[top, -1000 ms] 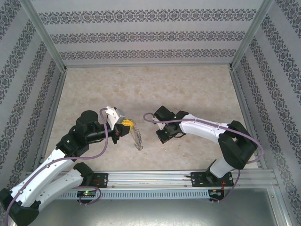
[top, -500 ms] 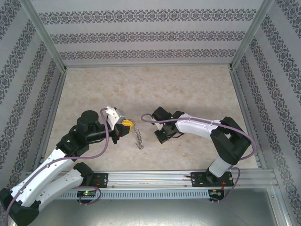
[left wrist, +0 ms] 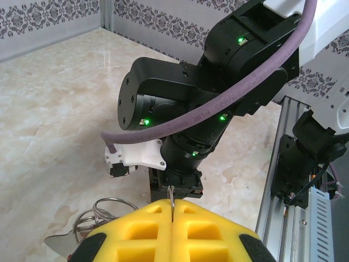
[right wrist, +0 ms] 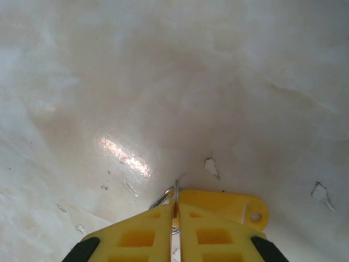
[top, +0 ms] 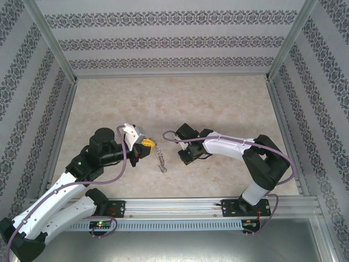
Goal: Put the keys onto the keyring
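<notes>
Threading stage, as I judge it: the right gripper is low over the table [top: 163, 103], the left one well above it, tips facing each other, and the parts are not yet joined.

Left gripper [top: 148, 143] has its yellow pads pressed together on the keyring [top: 160, 159]. The chain hangs from the tips; I cannot tell if its lower end touches the table. From the left wrist, the left gripper [left wrist: 172, 210] pinches a thin ring edge in the seam. More silver rings of the keyring [left wrist: 108, 210] are bunched just left of the pads.

Right gripper [top: 185, 157] sits near the chain but apart from it. From the right wrist, the right gripper [right wrist: 174, 210] has its pads nearly touching, with a thin wire loop [right wrist: 174, 191] caught in the seam.

Key [right wrist: 240, 206] is a flat yellow tab with a small hole at its end, lying just past the right-hand pad, close above the table. I cannot tell whether it hangs from the wire loop or only rests against the pad.

Next move, my guess: bring the right tips across to the left tips, line the key's hole or loop up with an open end of a ring, and slide it on. That needs fine alignment, since the parts are tiny next to the pads. The chain is limp and will likely swing.

Keyring looks thin, silvery and made of small coiled rings.
</notes>
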Tool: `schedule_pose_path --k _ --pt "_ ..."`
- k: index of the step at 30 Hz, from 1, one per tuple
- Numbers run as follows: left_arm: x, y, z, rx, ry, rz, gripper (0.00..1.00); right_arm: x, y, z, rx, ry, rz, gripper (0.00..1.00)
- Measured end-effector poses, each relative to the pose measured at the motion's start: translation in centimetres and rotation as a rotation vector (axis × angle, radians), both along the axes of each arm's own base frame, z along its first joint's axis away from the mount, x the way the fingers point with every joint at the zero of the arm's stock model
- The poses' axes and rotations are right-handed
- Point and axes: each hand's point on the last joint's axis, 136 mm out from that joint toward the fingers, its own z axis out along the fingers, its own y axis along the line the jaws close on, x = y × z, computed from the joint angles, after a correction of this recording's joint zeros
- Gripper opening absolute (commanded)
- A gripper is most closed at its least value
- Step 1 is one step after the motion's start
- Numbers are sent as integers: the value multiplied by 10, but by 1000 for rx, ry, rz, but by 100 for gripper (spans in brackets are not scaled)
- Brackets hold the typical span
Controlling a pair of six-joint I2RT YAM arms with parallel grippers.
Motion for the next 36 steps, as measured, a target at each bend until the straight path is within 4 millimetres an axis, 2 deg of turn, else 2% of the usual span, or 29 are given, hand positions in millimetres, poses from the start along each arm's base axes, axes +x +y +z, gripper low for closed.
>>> schedule_pose_path --k 16,36 --pt "2 1 0 4 -3 14 0 0 1 -9 -10 14 2 16" --pt "3 2 0 6 -6 16 0 13 3 -7 5 26 2 21"
